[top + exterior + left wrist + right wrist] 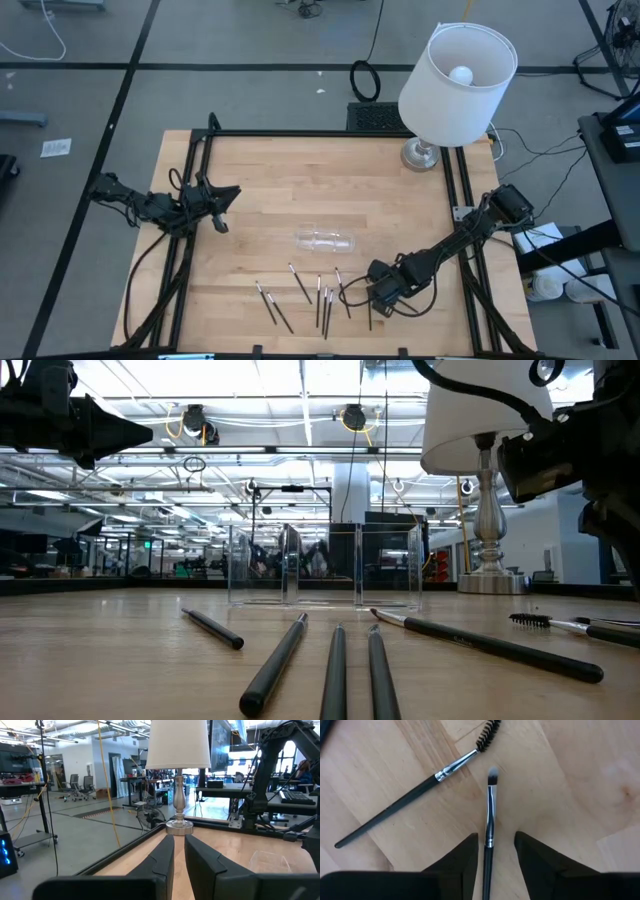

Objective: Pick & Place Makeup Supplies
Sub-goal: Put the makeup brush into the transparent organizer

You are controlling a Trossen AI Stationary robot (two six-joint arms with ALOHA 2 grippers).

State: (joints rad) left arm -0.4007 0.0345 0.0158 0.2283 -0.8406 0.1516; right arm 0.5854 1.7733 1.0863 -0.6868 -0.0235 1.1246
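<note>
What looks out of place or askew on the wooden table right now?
The thin dark makeup brushes lie scattered at varied angles along the near edge, none inside the small clear plastic tray. The right end effector is open, straddling a flat-tipped brush.

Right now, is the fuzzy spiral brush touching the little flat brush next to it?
Apart. The right wrist view shows bare wood between the spiral brush and the flat brush, whose handle runs down between the right hand's open fingers.

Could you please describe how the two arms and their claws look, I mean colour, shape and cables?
Both arms are black and slim, built of jointed segments, with black cables looping beside them. The left claw and the right claw each end in two flat, matte black fingers tapering to wedge-like tips, as the wrist views show. I see no markings.
</note>
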